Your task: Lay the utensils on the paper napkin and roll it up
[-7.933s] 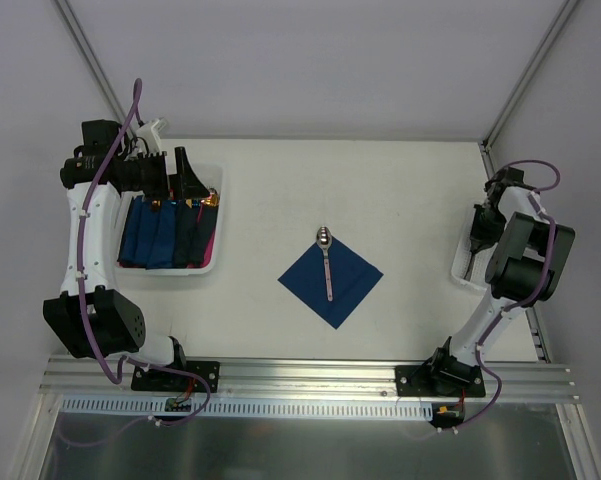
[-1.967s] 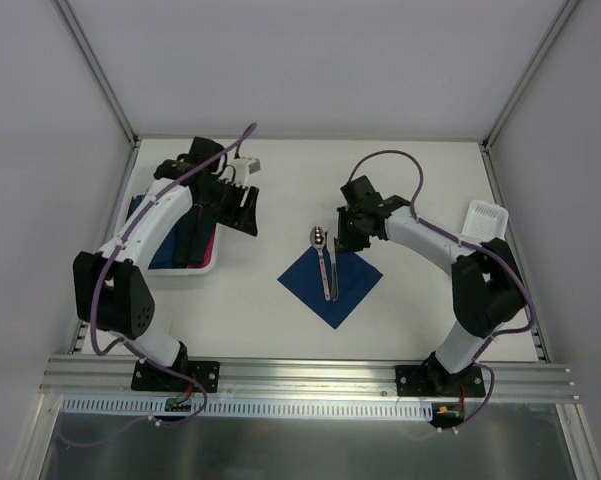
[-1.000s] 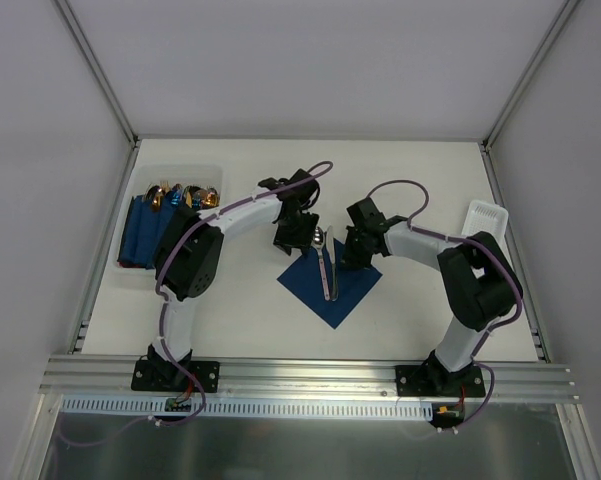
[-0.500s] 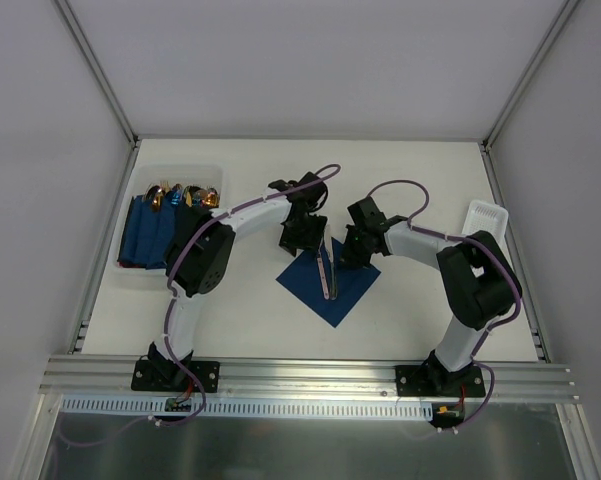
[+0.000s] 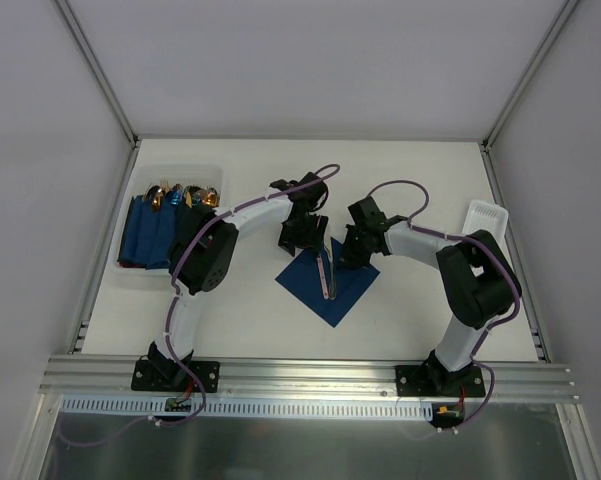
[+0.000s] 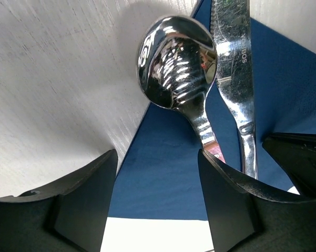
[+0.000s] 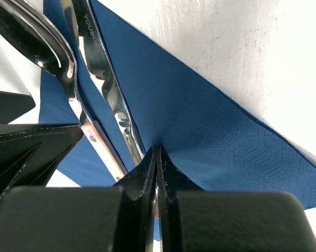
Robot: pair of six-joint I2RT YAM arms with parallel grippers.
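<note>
Two utensils (image 6: pixel 176 63) now on napkin (image 6: pixel 163 178)

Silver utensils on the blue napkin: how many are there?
2. The spoon lies with its bowl past a corner of the napkin; the knife lies beside it, on the napkin. Others may be hidden.

Bright, even light; mirror glare on the spoon (image 6: pixel 176 63); soft shadows.
</note>
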